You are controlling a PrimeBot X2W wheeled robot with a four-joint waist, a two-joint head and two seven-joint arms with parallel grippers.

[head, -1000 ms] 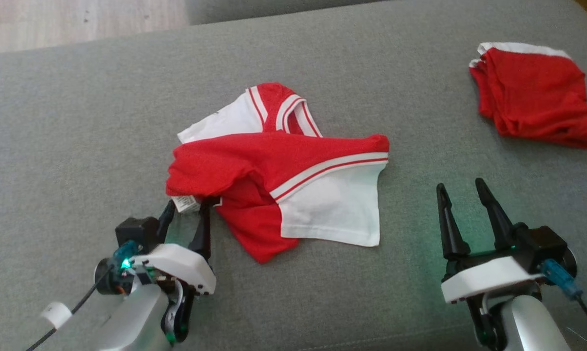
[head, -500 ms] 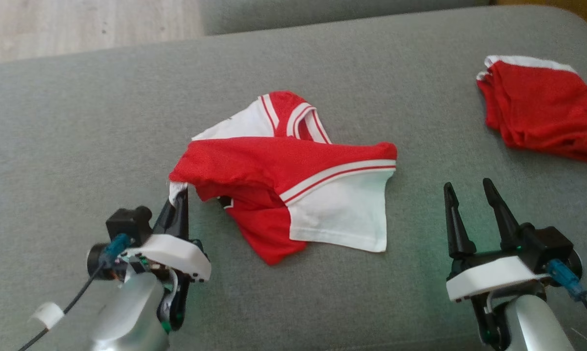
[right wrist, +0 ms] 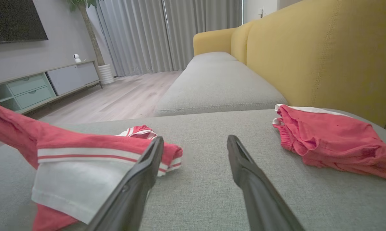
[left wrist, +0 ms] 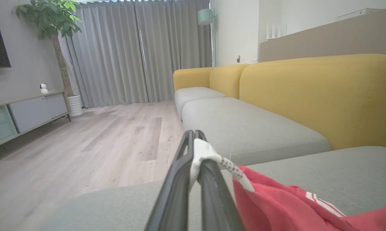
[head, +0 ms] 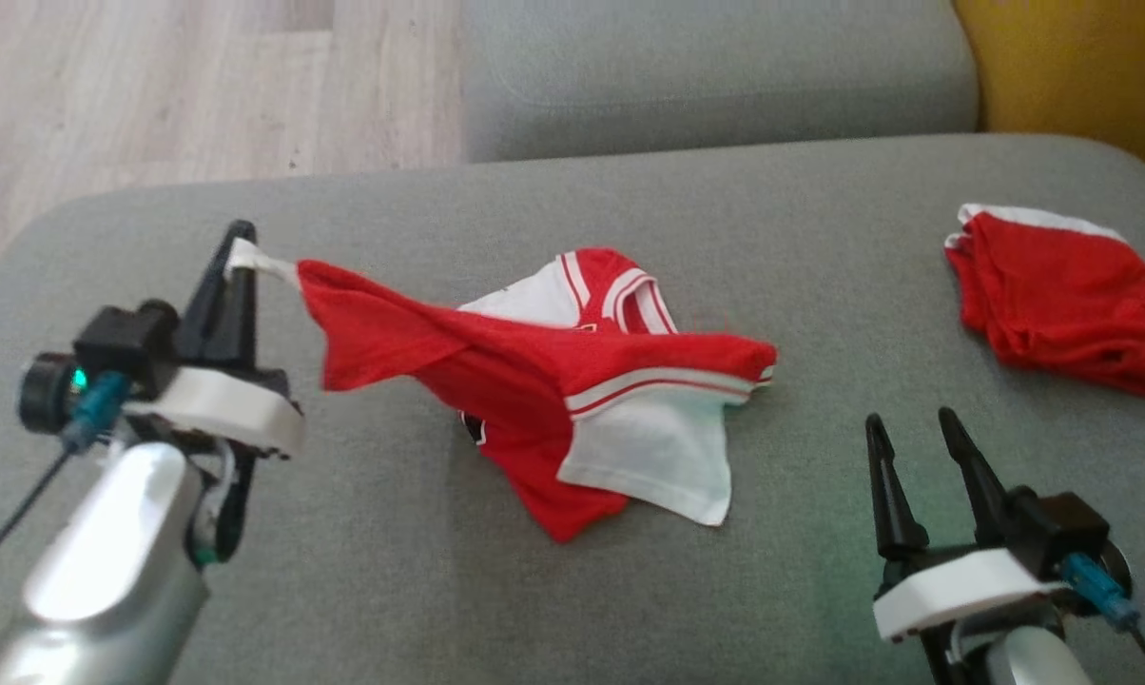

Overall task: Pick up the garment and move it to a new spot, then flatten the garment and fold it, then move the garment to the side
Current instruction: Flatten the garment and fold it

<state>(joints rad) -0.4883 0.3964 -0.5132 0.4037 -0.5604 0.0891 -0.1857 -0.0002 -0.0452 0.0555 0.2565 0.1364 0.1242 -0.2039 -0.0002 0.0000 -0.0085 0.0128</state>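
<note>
Living-room sofa: the robot's left gripper [head: 238, 249] is pinching the white label of the red-and-white garment [head: 534, 366] between closed fingers. It is holding that part up off the grey sofa cushion [head: 630, 209], while the rest is lying crumpled mid-cushion. The right gripper [head: 910, 423] is hovering near the garment's white panel, jaws spread wide and gripping nothing. A second red garment [head: 1067, 304] is lying folded near the yellow backrest [head: 1077, 67].
</note>
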